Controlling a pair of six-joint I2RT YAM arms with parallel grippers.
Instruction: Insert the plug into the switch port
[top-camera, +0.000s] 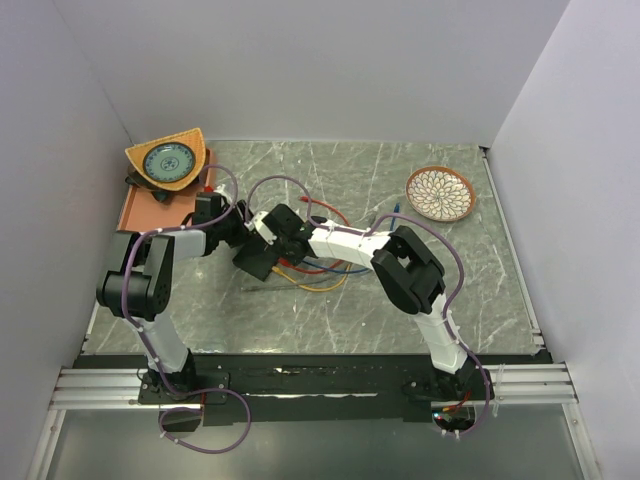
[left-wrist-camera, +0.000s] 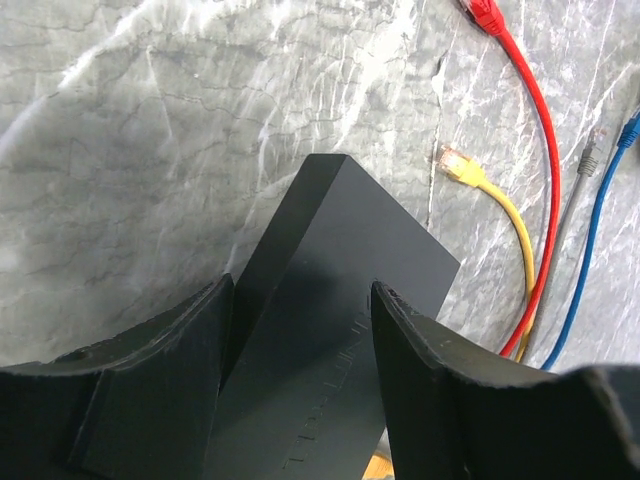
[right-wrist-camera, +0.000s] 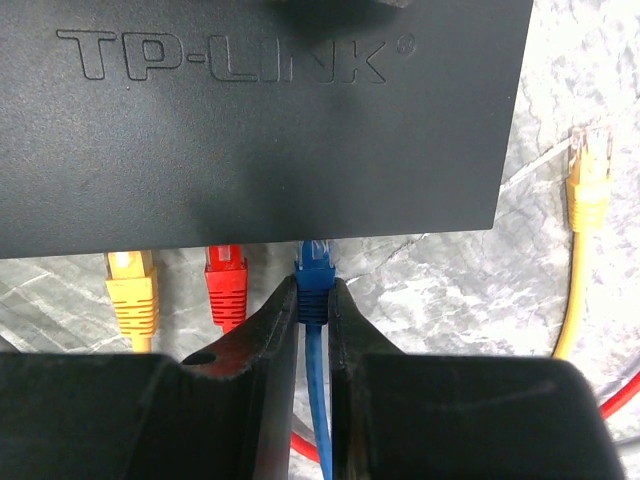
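Observation:
The flat matte-black switch box (top-camera: 255, 262) lies left of the table's middle. My left gripper (top-camera: 243, 222) is closing on its far end, one finger on each side, as the left wrist view shows: gripper (left-wrist-camera: 300, 300), box (left-wrist-camera: 340, 240). In the right wrist view the box (right-wrist-camera: 250, 130) fills the top. My right gripper (right-wrist-camera: 313, 295) is shut on a blue plug (right-wrist-camera: 315, 275), whose tip reaches under the box's port edge. A yellow plug (right-wrist-camera: 131, 285) and a red plug (right-wrist-camera: 226, 280) sit in ports to its left. The sockets themselves are hidden.
A loose yellow plug (right-wrist-camera: 588, 165) lies right of the box. Red (left-wrist-camera: 485, 12), yellow (left-wrist-camera: 455, 162), grey (left-wrist-camera: 588, 158) and blue (left-wrist-camera: 590, 230) cables trail on the marble. An orange tray (top-camera: 135, 205) with a bowl (top-camera: 168, 160) stands back left. A patterned plate (top-camera: 441, 193) stands back right.

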